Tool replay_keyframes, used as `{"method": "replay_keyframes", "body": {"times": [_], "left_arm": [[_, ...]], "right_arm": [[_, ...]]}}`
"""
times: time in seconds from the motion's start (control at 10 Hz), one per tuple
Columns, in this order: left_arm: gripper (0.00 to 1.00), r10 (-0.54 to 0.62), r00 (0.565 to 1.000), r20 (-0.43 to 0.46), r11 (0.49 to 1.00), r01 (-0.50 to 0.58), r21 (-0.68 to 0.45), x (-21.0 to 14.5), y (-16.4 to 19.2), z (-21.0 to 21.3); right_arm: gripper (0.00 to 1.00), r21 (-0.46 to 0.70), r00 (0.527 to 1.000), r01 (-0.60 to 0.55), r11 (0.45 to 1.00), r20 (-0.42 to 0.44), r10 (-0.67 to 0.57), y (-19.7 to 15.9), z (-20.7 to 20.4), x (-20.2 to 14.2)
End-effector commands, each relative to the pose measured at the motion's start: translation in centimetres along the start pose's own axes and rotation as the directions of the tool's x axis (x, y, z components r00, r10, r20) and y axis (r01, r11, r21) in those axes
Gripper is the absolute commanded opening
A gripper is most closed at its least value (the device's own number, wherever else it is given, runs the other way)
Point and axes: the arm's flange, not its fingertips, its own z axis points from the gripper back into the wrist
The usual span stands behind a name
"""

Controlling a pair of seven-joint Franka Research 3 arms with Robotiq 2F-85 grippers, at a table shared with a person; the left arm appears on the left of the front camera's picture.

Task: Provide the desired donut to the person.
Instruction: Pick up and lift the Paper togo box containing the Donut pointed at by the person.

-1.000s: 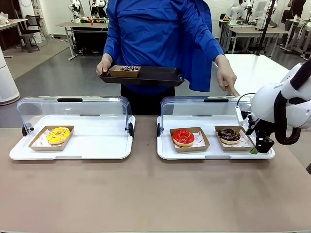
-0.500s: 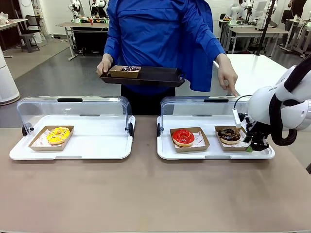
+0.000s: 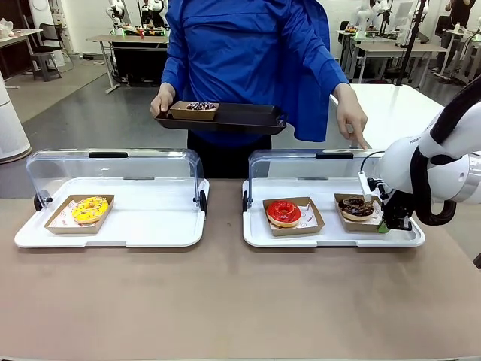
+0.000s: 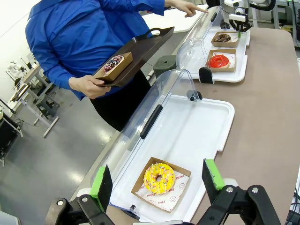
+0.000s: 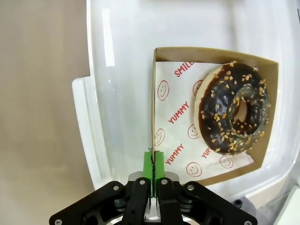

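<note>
Right gripper is pinched on the paper tray wall. The chocolate donut sits in it at 2 o'clock, inside the right case. Grasp looks done; lift and handover to the person's black tray remain. Left gripper is spread, idle.

1. Front view: fixed on the robot's side, looking down at a slant across the beige worktop at the person in a bright blue jacket; mid-distance, taking in both ends.
2. Left wrist view: high over the worktop's left end, looking down and along it past the left hand; it shares the yellow-iced ring donut with the front view; far off is the right hand.
3. Right wrist view: very near, looking straight down on the chocolate-iced ring donut with nut pieces in its brown card tray; both other views share that donut.
</note>
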Motion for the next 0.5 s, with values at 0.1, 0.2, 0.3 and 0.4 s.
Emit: {"method": "replay_keyframes", "body": {"times": [0.1,0.2,0.3,0.4], "left_arm": [[1.0,0.002,1.0,0.009,1.0,-0.002,0.003,-0.1,0.0,0.0],[1.0,0.002,1.0,0.009,1.0,-0.002,0.003,-0.1,0.0,0.0],[1.0,0.002,1.0,0.009,1.0,-0.002,0.003,-0.1,0.0,0.0],[1.0,0.002,1.0,0.009,1.0,-0.002,0.003,-0.1,0.0,0.0]], "right_arm": [[0.0,0.001,0.999,-0.031,1.0,0.021,0.031,0.2,1.2,-0.8],[0.0,0.019,0.998,-0.037,0.999,0.044,0.036,0.9,2.6,-1.0],[0.0,0.004,0.997,-0.038,0.999,0.061,0.038,2.7,5.9,-1.1],[0.0,-0.032,0.995,-0.063,0.997,0.076,0.066,4.8,9.7,-1.1]]}}
